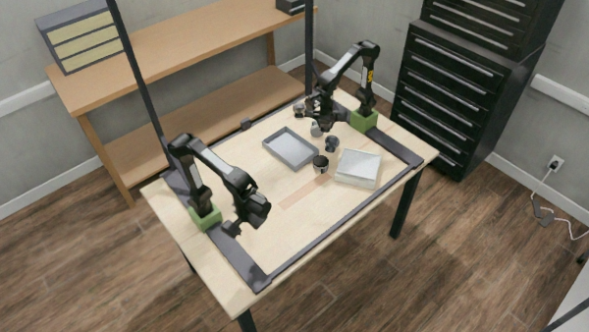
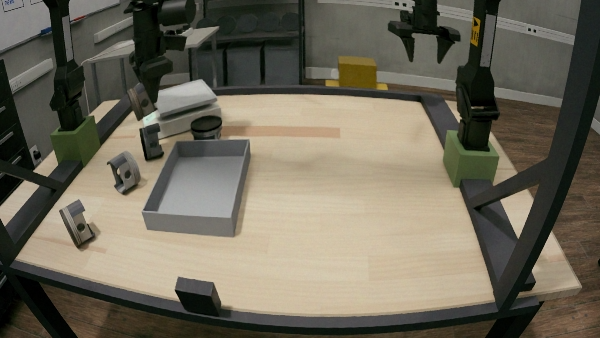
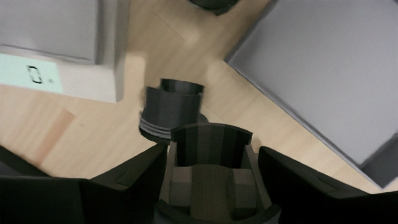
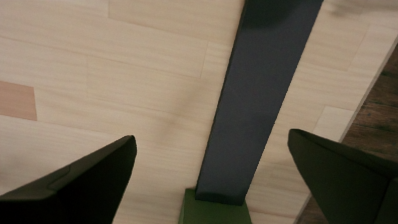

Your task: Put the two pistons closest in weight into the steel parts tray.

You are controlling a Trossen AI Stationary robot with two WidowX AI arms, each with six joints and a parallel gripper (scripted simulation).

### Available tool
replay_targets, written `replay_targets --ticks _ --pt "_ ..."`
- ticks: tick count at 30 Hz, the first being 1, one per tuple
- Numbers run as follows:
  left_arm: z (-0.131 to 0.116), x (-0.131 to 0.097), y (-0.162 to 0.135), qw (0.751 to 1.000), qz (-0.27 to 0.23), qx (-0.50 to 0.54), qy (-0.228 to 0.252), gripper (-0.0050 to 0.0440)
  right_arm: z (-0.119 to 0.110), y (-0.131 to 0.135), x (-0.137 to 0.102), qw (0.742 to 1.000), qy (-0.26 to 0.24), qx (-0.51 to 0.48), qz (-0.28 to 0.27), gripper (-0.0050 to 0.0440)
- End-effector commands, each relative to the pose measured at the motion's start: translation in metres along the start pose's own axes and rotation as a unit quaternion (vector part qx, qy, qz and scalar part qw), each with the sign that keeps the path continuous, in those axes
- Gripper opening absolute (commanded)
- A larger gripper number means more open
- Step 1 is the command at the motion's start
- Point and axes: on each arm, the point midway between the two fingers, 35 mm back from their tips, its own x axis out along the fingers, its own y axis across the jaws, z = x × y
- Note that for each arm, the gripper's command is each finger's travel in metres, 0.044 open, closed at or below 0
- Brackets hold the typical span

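Observation:
My left gripper [image 2: 147, 100] [image 3: 213, 152] is shut on a grey piston [image 2: 137, 101] [image 3: 215, 139], held above the table near the scale. Below it, a dark piston [image 1: 332, 142] [image 2: 148, 143] [image 3: 172, 107] stands on the table. A black-topped piston [image 1: 321, 164] [image 2: 206, 129] [image 3: 215, 4] stands between scale and tray. Two lighter pistons, one nearer the tray [image 1: 316, 129] [image 2: 129, 172] and one farther off [image 1: 298, 109] [image 2: 75, 220], lie on the table. The steel parts tray [image 1: 290, 147] [image 2: 200, 185] [image 3: 320, 75] holds nothing. My right gripper [image 2: 425, 60] [image 4: 211, 139] is open and empty, high up.
A white scale [image 1: 358, 169] [image 2: 185, 121] [image 3: 100, 87] with a grey top stands beside the black-topped piston; its display reads 0. A dark frame [image 1: 334, 222] [image 4: 250, 105] edges the table. A small black block [image 1: 245, 124] [image 2: 197, 296] sits on its back rail.

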Motion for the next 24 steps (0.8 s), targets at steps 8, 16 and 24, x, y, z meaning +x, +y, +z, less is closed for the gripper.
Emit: replay_targets --ticks 8,16,24 --pt "0.024 -0.018 0.04 1.0 -0.014 0.006 -0.018 0.0158 0.005 0.001 -0.009 1.0 -0.017 -0.003 0.001 0.04" --pt "0.041 -0.023 0.071 1.0 -0.014 0.006 -0.021 0.0158 0.005 0.001 -0.009 1.0 -0.017 -0.003 0.001 0.04" --pt "0.056 -0.023 0.103 1.0 -0.008 0.006 -0.014 0.0158 0.005 0.001 -0.009 1.0 -0.017 -0.003 0.001 0.04"
